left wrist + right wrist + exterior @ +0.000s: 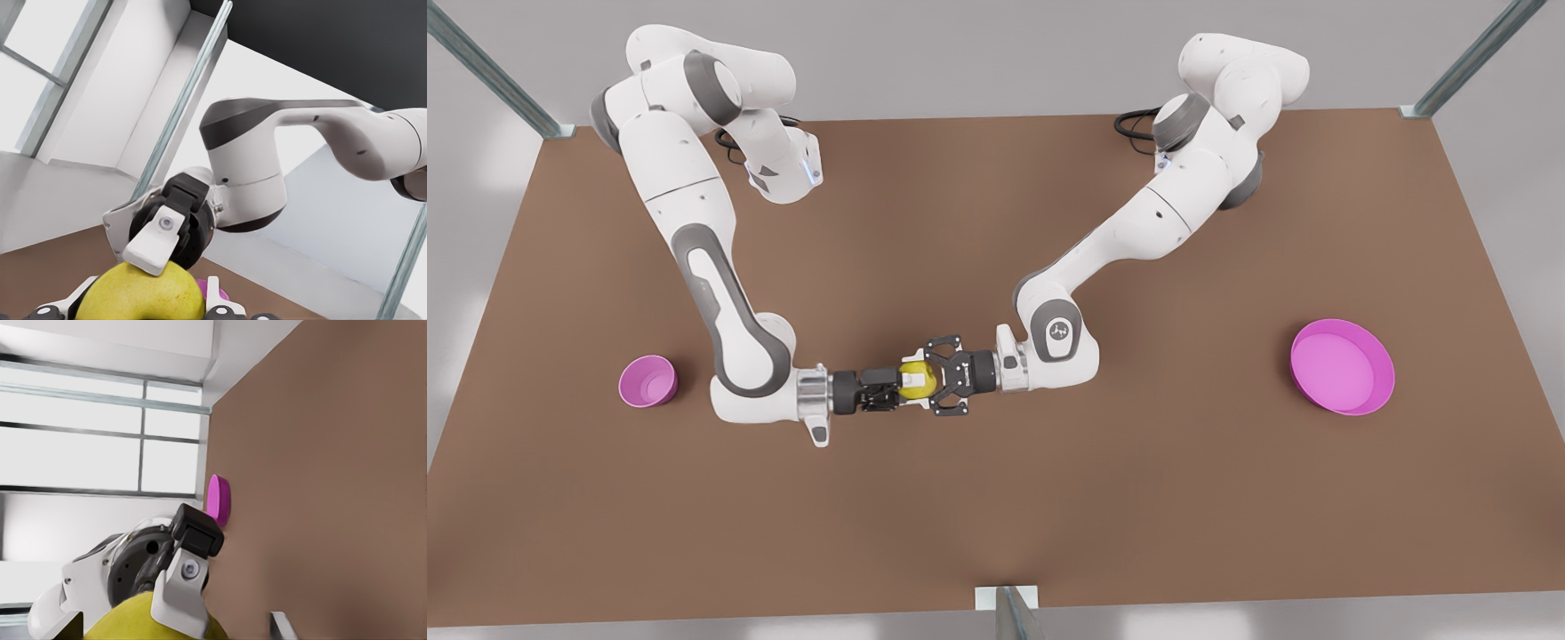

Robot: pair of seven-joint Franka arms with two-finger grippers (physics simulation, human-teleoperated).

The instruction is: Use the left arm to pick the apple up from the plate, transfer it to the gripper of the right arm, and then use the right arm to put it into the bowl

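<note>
- Mid-worktop (pixel 996 533), the 2 arms meet nose to nose above the brown surface, the apple (pixel 916 380) held aloft between them.
- Left pincer (pixel 947 376), the open-linkage one on the front view's right, grasps the apple.
- Right pincer (pixel 882 391), with the silver wrist ring, has a pad laid on the fruit; whether it has clenched, cannot tell.
- Plate (pixel 1343 367) sits well apart on the front view's right; bowl (pixel 647 381) near the right arm's elbow.
- Apple likely firm, light, smooth-skinned and round: could roll out. Best gripped across its widest girth, pads opposite.
</note>
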